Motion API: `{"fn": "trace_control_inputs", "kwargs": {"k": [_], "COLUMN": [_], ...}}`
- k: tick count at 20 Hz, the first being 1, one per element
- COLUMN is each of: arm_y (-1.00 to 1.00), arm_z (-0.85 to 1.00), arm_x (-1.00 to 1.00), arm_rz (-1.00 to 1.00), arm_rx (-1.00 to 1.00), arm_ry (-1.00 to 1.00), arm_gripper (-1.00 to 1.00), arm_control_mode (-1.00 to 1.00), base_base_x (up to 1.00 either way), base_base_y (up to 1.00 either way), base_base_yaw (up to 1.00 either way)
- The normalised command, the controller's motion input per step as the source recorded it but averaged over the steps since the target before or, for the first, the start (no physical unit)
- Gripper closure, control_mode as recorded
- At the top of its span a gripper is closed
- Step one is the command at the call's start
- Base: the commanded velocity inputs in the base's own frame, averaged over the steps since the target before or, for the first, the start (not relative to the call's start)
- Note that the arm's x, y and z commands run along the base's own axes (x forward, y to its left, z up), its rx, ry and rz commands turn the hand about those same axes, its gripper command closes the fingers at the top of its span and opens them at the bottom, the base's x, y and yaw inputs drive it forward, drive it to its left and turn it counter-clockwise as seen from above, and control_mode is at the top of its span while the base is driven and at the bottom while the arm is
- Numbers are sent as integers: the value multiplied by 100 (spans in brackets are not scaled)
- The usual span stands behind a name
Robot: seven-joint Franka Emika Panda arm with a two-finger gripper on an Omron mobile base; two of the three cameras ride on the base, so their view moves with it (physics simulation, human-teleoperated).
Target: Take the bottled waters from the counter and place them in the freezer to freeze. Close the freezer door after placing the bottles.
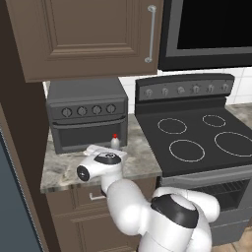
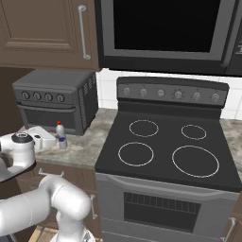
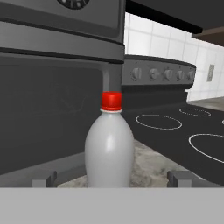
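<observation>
On counter [image 2: 85, 146]: red-capped bottle [image 3: 109, 144], contents unclear.

red-capped bottled water [image 3: 109, 144]: small whitish plastic bottle, rounded shoulders, red screw cap on. stands upright on the speckled granite counter [image 1: 142, 157], near its front part, just in front of the dark toaster oven [image 1: 87, 114] door. blue label band on the lower part. same bottle seen in left base view [image 1: 115, 141] and right base view [image 2: 60, 135].
</observation>
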Motion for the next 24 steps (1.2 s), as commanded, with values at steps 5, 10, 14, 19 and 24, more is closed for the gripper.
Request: {"fn": "trace_control_inputs", "kwargs": {"k": [5, 10, 14, 19, 24], "arm_y": [-1, 0, -2, -2, -3], "arm_z": [-2, 0, -1, -3, -3], "arm_x": [10, 8, 6, 4, 2], "arm_rz": [0, 0, 0, 0, 0], "arm_rx": [0, 0, 0, 0, 0], "arm_ry": [0, 0, 0, 0, 0], "arm_gripper": [-100, -100, -100, -100, -100], "arm_control_mode": [-100, -100, -100, -100, -100], "base_base_x": [0, 0, 0, 0, 0], "base_base_y": [0, 0, 0, 0, 0], "base_base_yaw": [0, 0, 0, 0, 0]}}
